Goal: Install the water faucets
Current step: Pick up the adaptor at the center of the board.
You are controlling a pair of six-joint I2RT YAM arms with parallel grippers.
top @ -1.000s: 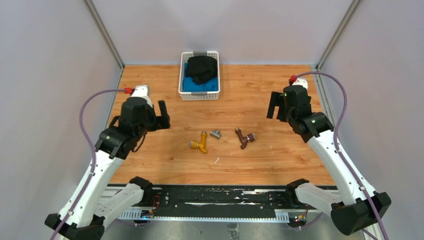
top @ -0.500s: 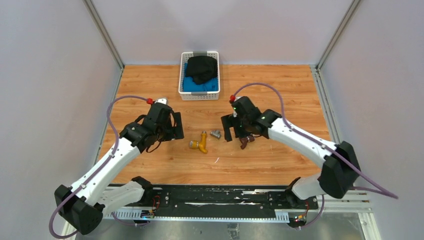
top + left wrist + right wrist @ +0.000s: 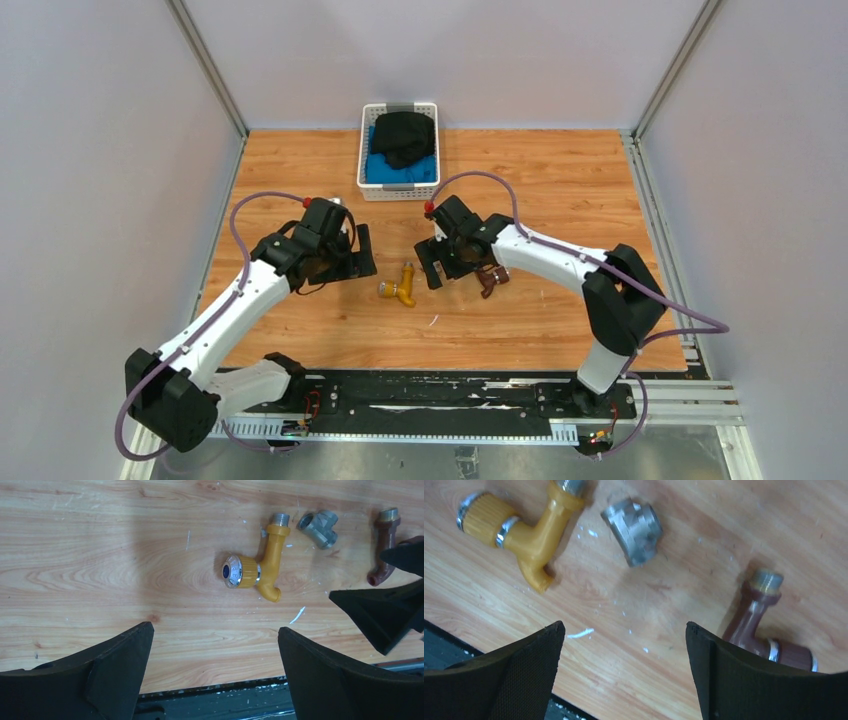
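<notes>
On the table (image 3: 100,555), the yellow faucet (image 3: 260,572) and brown faucet (image 3: 756,625) look rigid, slick (likely light); grip their stems. Left hand (image 3: 215,635) and right hand (image 3: 624,630) gape empty.

Jaws spread wide above two faucets and a fitting on the wooden desk (image 3: 659,680).

The two dark jaws fill the lower corners with a wide gap between them, and nothing sits in that gap. The yellow faucet (image 3: 526,530) lies at upper left, ribbed knob to the left and spout pointing down. The grey fitting (image 3: 634,529) lies just beside it, apart from it. The brown faucet (image 3: 756,620) lies at right, silvery threaded end up, its lower part partly hidden behind the right-hand jaw. A white scrap (image 3: 580,632) and pale flecks dot the wood. A black strip (image 3: 439,645) edges the desk at lower left.
</notes>
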